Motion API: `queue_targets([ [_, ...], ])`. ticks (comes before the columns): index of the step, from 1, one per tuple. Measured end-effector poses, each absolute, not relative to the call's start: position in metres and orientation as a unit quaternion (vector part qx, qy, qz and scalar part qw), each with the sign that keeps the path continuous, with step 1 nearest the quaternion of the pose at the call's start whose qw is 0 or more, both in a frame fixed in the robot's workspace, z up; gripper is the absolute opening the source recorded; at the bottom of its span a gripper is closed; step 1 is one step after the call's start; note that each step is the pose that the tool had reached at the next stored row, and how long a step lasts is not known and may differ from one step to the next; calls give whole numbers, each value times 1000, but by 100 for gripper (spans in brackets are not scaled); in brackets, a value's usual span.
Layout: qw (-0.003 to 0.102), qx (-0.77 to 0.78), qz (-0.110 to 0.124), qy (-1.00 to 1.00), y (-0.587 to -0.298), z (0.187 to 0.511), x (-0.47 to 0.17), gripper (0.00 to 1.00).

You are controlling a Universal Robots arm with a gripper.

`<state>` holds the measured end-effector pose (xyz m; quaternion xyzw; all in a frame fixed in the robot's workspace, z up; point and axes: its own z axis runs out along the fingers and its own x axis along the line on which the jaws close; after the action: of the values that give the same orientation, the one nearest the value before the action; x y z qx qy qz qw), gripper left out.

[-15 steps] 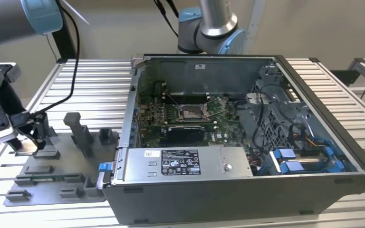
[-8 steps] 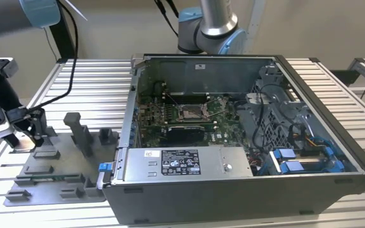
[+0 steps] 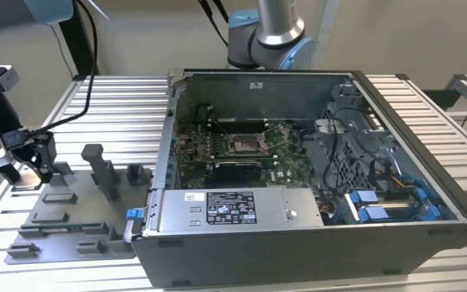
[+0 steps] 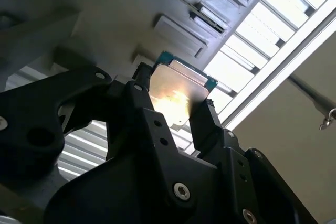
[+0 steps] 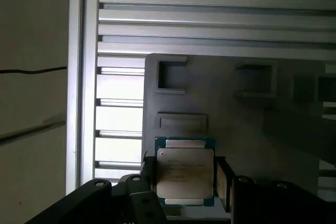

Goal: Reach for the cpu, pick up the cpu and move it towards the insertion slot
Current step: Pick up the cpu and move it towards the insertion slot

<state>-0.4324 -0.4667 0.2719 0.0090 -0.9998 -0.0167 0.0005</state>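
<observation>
At the exterior view's far left, my gripper (image 3: 26,167) is shut on the cpu (image 3: 27,176), a small tan-faced square held between the two black fingers. It hangs over the far left corner of the grey fixture plate (image 3: 71,234). In both wrist views the silvery chip with green edging sits clamped by its sides: the cpu (image 4: 176,95) in the gripper (image 4: 173,109), and the cpu (image 5: 185,174) in the gripper (image 5: 186,183). The insertion slot (image 3: 245,144), a shiny square frame on the green board, lies inside the open computer case, far to the exterior view's right of the gripper.
Upright grey blocks (image 3: 100,170) stand on the fixture plate between the gripper and the case wall (image 3: 168,140). A silver power supply (image 3: 233,210) fills the case's near side. Another arm's base (image 3: 266,36) rises behind the case. The slatted table (image 3: 120,100) runs underneath.
</observation>
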Motion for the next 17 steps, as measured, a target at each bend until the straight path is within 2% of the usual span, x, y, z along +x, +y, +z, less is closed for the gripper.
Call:
queue_targets([
  [17,1,9,-17,-1000,-467,301,-432,0],
])
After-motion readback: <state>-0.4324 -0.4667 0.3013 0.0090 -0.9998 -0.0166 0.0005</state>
